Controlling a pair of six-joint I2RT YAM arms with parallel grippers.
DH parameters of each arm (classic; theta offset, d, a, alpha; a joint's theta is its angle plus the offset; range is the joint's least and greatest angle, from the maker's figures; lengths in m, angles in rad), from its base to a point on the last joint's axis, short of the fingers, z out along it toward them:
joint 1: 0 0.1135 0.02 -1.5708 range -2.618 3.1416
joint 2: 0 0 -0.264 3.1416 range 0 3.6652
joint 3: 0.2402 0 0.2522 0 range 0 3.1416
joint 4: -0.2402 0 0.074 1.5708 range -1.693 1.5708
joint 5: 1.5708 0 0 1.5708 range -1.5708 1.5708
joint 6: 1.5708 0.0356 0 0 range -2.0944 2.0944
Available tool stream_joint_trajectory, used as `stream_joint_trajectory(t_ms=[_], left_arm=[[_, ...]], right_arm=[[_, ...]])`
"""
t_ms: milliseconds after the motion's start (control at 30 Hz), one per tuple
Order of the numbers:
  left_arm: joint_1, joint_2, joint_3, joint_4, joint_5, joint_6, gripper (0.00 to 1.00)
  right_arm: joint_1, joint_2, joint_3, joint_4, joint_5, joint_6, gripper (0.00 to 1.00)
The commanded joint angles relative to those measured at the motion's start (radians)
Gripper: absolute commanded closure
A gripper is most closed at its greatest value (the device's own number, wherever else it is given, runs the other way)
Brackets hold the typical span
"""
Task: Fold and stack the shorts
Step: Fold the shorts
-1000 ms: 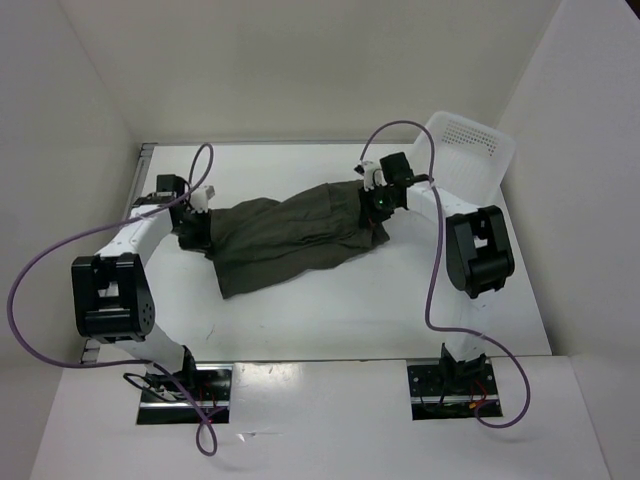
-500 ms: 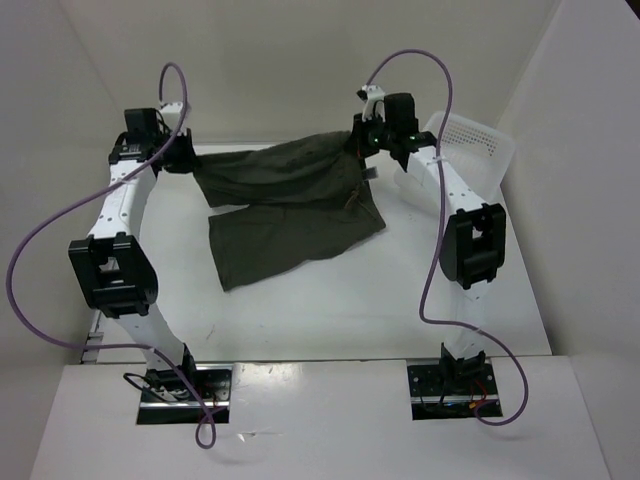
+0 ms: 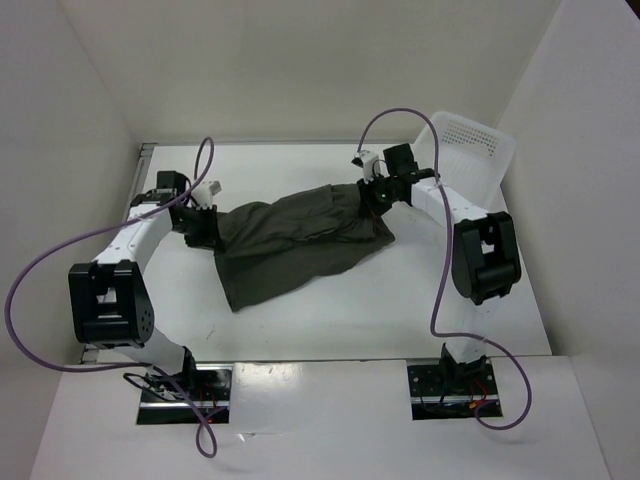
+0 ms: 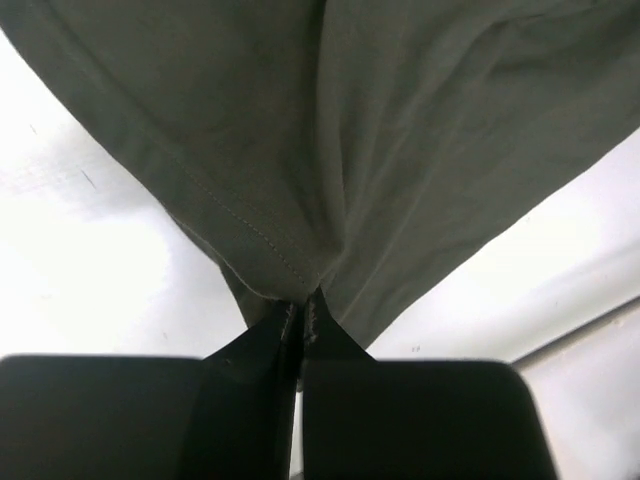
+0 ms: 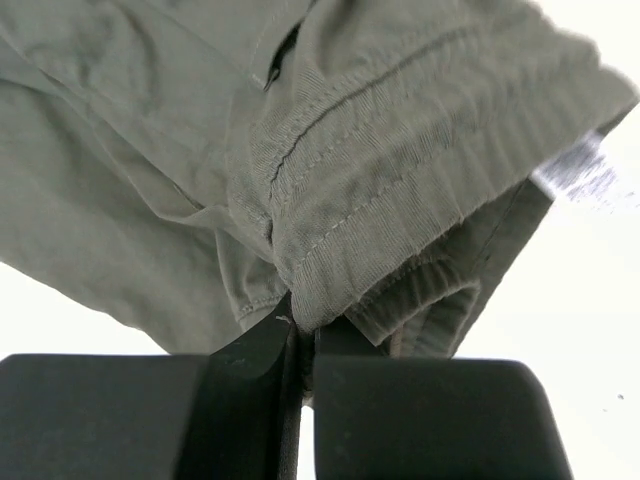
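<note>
Overhead, the work surface is a flat white table (image 3: 350,310) enclosed by plain white panels: a left wall (image 3: 60,150), a back wall (image 3: 300,70) and a right wall (image 3: 590,200). A white ledge (image 3: 320,430) along the near edge carries the arm bases. Item count, left to right: two white-and-black arms, two purple cables, two grippers, one garment, one basket. The left purple cable (image 3: 40,270) loops outward beside the left arm (image 3: 110,290). The left gripper (image 3: 205,225) sits low at the left side of the table; in the left wrist view its black jaws are pressed together on a stitched hem corner of the fabric (image 4: 300,315). The single pair of dark olive-green soft fabric shorts (image 3: 300,240) lies rumpled across the middle of the table, running on a diagonal between the two grippers, with one wide leg reaching toward the near edge. The right gripper (image 3: 375,195) holds the far right end; in the right wrist view its jaws are clamped on the ribbed elastic waistband (image 5: 298,325). The right purple cable (image 3: 435,290) hangs beside the right arm (image 3: 480,255). The one white perforated plastic basket (image 3: 470,150) stands tilted at the far right corner, apart from the shorts.
</note>
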Motion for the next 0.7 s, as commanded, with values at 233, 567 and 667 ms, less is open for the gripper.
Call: stream_joint_trajectory(t_ms=[233, 567, 667], left_arm=[[0.083, 0.010, 0.126, -0.147, 0.035, 0.004, 1.00], [-0.053, -0.023, -0.113, -0.320, -0.015, 0.004, 1.00], [-0.087, 0.001, -0.168, -0.310, -0.040, 0.004, 1.00]], right_arm=[[-0.030, -0.125, 0.070, -0.119, -0.108, -0.098, 1.00], [-0.030, -0.219, -0.207, -0.219, -0.007, -0.366, 1.00], [-0.030, -0.219, -0.254, -0.219, 0.042, -0.405, 1.00]])
